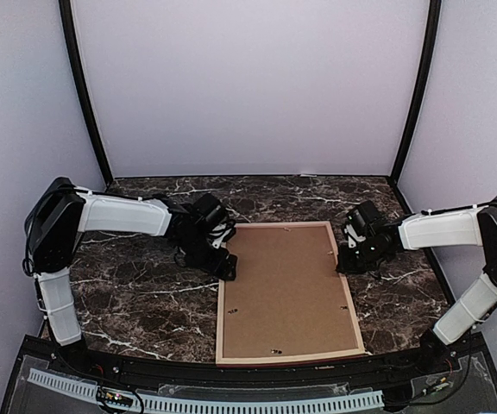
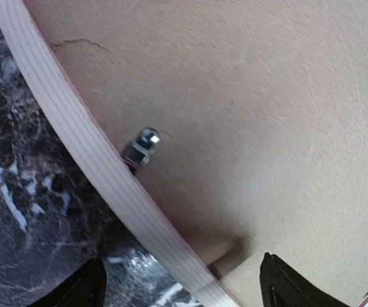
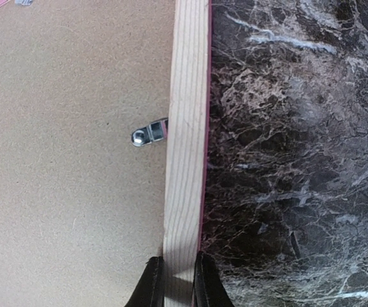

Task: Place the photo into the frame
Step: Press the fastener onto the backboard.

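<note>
Lying frame: the frame [image 1: 220,328] is lying flat and back-up in the middle of the table. It is sitting slightly askew, with its near short rail reaching toward 6 o'clock at the table's edge.
Backing board: a brown backing board [image 1: 287,289] is sitting inside the rails and filling the whole opening.
Metal tabs: a small metal tab [image 2: 142,148] is sticking out from the left rail over the board. A second metal tab [image 3: 149,133] is doing the same from the right rail.
Right gripper: my right gripper [image 3: 176,268] is pinching the pale wooden right rail at about 2 o'clock on the frame. One finger is pressing on the board side and the other on the table side.
Left gripper: my left gripper [image 2: 182,268] is standing wide open and holding nothing. It is straddling the left rail at about 10 o'clock on the frame, with one finger hanging over the table and the other over the board.
Table: the dark marble table [image 1: 136,293] is showing on both sides of the frame, at 9 and 3 o'clock.
</note>
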You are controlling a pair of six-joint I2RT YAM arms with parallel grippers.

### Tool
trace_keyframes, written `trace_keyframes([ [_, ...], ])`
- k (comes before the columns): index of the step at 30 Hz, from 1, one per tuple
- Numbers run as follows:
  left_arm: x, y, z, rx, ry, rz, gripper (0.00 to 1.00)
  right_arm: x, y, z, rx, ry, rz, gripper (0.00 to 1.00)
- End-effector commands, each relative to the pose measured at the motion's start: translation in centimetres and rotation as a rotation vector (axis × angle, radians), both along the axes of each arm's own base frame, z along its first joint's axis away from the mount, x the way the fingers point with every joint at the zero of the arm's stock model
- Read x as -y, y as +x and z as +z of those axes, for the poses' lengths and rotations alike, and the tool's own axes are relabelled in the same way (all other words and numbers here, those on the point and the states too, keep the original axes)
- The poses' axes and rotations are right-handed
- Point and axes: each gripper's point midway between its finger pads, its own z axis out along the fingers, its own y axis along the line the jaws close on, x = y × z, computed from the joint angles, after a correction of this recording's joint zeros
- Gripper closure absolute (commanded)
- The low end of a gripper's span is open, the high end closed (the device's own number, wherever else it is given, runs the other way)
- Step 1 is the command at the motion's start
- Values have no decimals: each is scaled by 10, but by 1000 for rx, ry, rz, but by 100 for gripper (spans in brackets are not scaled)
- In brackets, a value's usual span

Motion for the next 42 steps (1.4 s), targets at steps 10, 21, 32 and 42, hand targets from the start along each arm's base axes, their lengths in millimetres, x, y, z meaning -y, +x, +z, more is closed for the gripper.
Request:
trace_keyframes([
  [10, 9, -75, 10, 15, 59, -71, 11, 1, 6, -3, 27, 16, -23, 93],
  [21, 15, -103, 4, 0, 68, -121, 12, 3, 2, -6, 22, 15, -26, 93],
  [32, 15, -101, -7, 1, 85, -110, 27, 4, 0, -9, 18, 14, -29, 93],
  [42, 24, -96, -12, -10, 67, -49, 42, 3, 0, -10, 17, 19, -24, 93],
])
